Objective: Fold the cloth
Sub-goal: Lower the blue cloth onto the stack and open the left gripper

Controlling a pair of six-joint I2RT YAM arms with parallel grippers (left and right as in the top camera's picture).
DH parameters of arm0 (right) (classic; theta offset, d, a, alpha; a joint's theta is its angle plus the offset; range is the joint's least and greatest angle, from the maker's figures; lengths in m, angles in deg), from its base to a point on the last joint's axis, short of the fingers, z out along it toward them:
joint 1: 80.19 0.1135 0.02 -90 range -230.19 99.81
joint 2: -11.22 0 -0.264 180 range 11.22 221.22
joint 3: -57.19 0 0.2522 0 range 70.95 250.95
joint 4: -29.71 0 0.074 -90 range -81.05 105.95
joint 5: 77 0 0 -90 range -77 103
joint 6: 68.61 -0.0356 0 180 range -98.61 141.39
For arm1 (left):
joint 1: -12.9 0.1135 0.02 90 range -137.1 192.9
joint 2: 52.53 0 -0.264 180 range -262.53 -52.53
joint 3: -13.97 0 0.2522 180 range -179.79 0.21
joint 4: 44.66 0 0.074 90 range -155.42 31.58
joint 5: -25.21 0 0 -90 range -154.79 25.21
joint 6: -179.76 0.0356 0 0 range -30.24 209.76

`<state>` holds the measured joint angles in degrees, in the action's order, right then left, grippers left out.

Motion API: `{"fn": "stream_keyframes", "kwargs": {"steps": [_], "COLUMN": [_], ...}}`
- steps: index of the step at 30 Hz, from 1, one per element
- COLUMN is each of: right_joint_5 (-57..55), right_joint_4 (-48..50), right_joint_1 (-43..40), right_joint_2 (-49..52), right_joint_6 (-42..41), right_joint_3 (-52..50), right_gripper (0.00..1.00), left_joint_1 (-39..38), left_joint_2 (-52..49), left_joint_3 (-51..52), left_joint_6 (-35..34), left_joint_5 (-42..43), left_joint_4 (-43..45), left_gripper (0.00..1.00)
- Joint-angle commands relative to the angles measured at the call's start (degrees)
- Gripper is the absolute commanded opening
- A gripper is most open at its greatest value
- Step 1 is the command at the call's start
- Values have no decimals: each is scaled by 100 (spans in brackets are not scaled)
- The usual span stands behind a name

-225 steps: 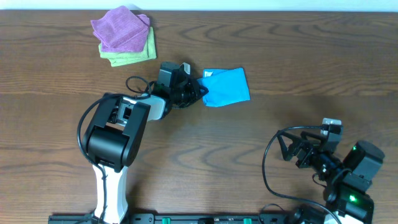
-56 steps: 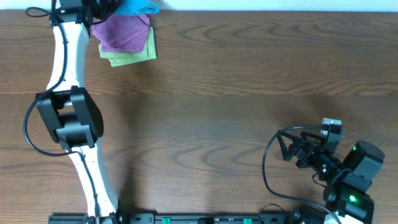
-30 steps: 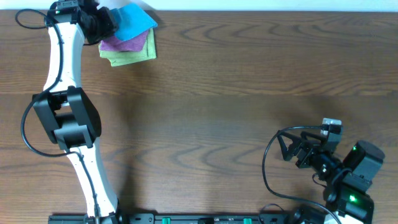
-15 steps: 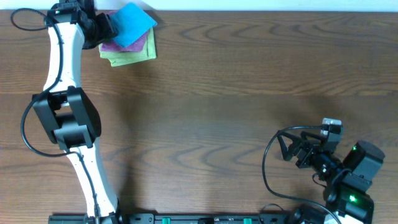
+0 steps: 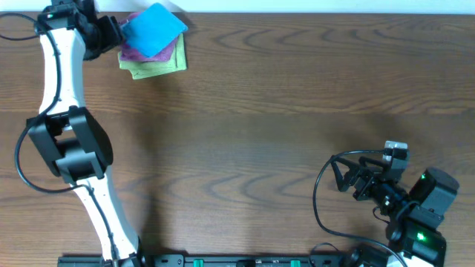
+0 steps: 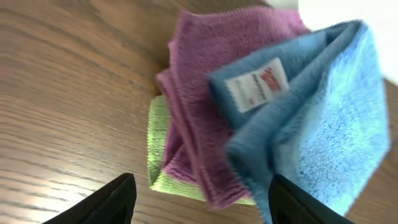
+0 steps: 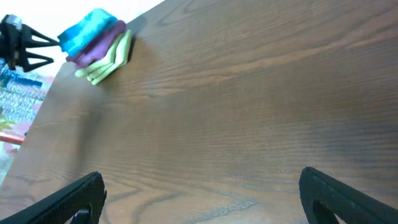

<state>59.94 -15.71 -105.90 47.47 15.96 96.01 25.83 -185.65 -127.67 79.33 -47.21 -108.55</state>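
The folded sky-blue cloth (image 5: 154,30) lies on top of the purple cloth (image 5: 132,50) and the light green cloth (image 5: 159,65) at the table's far left corner. In the left wrist view the cloth (image 6: 329,130) shows its white tag (image 6: 258,84) and rests tilted over the purple cloth (image 6: 196,99). My left gripper (image 5: 113,34) is just left of the stack, open, with nothing between its fingers (image 6: 118,199). My right gripper (image 5: 347,178) stands open near the front right, far from the cloth (image 7: 90,30).
The stack sits close to the table's far edge (image 5: 297,12), with white floor beyond. The left arm (image 5: 63,89) stretches along the table's left side. Cables loop round the right arm's base (image 5: 412,215). Bare wood table (image 5: 282,111) spans the middle.
The left gripper has opened and let go of the blue cloth on the stack, then drawn back to the left. The right arm has not moved.
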Motion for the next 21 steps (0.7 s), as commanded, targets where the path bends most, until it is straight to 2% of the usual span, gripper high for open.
{"fn": "stream_keyframes", "kwargs": {"steps": [1, 10, 13, 16, 17, 18, 19, 21], "right_joint_5": [109, 109, 109, 109, 109, 109, 109, 109], "right_joint_4": [9, 9, 9, 9, 9, 9, 9, 9], "right_joint_1": [-50, -50, -50, -50, -50, -50, -50, -50], "right_joint_2": [-26, -24, -26, -24, -26, -26, -24, -24], "right_joint_6": [-28, -28, -28, -28, -28, -28, -26, -26], "right_joint_3": [-7, -7, -7, -7, -7, -7, -7, -7], "right_gripper": [99, 99, 99, 99, 99, 99, 99, 99], "left_joint_1": [28, 15, 13, -24, -63, -105, -160, -339], "left_joint_2": [374, 588, 662, 669, 669, 669, 669, 667], "left_joint_3": [-164, -164, -164, -164, -164, -162, -164, -162], "left_joint_6": [61, 61, 61, 50, -17, -79, -142, -247], "left_joint_5": [-63, 33, 354, 1003, 1132, 1193, 1233, 1178], "left_joint_4": [-28, -131, -103, 4, 35, 66, 101, 219], "left_gripper": [70, 70, 68, 36, 20, 11, 6, 6]}}
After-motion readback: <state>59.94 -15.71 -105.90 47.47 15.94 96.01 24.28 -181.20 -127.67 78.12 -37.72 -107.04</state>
